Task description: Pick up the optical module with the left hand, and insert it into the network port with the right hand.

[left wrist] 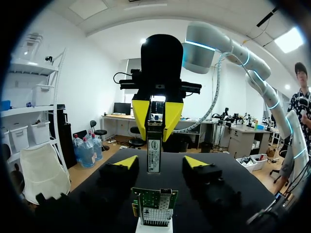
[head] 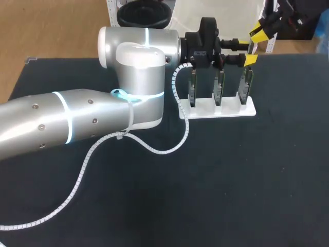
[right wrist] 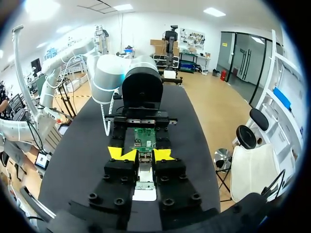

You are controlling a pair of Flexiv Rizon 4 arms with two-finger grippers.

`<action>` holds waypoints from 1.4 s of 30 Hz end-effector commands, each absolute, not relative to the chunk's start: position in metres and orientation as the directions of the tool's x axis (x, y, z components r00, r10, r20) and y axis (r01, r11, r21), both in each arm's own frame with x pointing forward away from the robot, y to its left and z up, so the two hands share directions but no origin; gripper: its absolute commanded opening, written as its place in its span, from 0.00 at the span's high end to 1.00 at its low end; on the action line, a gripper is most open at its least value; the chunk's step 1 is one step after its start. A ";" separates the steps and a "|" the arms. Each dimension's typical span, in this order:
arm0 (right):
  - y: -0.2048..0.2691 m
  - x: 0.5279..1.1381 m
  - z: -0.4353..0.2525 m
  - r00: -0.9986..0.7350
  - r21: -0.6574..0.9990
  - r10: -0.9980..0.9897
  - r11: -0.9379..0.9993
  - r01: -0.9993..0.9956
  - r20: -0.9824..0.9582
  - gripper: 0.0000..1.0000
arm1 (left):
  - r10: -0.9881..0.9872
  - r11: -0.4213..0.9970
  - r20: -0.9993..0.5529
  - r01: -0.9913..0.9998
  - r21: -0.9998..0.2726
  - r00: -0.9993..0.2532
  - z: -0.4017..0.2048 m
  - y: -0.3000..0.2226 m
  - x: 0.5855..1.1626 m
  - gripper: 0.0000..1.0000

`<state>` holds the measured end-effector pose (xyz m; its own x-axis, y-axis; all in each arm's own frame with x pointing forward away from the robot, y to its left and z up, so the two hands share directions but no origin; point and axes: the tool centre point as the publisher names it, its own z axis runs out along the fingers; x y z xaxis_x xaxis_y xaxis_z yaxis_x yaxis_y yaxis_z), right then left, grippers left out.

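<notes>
**Right gripper clamps the module over the rightmost card; left gripper stands open**

The right gripper (right wrist: 142, 154) has its two yellow-tipped fingers pressed against both sides of the slim silver metal optical module (right wrist: 145, 171), which lies lengthwise between them. In the left wrist view the same module (left wrist: 154, 154) hangs upright from the right gripper (left wrist: 156, 125), its lower end pointing down.

The left gripper (left wrist: 161, 162) has its yellow tips spread wide, one on either side of the module and clear of it, holding nothing.

Just under the module stands a green network card (left wrist: 155, 200) with a grey metal network port (left wrist: 155, 216) on it. A small gap shows between the module's lower end and the card's upper edge, so the module is not in the port.

In the head view this card (head: 248, 82) is the rightmost of three upright green cards. The middle card (head: 220, 86) and the left card (head: 193, 87) stand beside it in a white slotted rack (head: 226, 110) on the far right part of the black table (head: 231, 180).

The silver left arm (head: 77, 121) comes in from the left across the table to the rack, and a spiral-wrapped white cable (head: 154, 146) trails from it over the near side. The right gripper comes in from the far right corner.
</notes>
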<state>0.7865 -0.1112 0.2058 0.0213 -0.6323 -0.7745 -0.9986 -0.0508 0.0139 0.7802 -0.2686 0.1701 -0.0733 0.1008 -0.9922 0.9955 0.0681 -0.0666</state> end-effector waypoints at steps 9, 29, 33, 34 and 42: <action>-0.111 0.785 0.206 0.023 0.009 -0.628 -0.048 -0.999 -0.777 1.00 | 0.161 0.076 -0.983 0.994 -0.073 -0.084 0.172 -0.266 0.779 0.00; -0.110 0.785 0.205 0.028 0.004 -0.626 -0.050 -0.999 -0.779 1.00 | 0.419 0.060 -0.900 0.993 -0.105 -0.121 0.161 -0.240 0.773 0.00; -0.109 0.786 0.204 0.028 0.005 -0.628 -0.051 -0.999 -0.778 1.00 | 0.443 0.065 -0.886 0.990 -0.122 -0.138 0.158 -0.239 0.774 0.00; -0.109 0.786 0.204 0.028 0.005 -0.628 -0.051 -0.999 -0.777 1.00 | 0.444 0.061 -0.885 0.991 -0.122 -0.136 0.157 -0.238 0.774 0.00; -0.109 0.785 0.204 0.031 0.000 -0.623 -0.050 -0.999 -0.782 1.00 | 0.469 0.067 -0.870 0.988 -0.137 -0.152 0.144 -0.236 0.772 0.00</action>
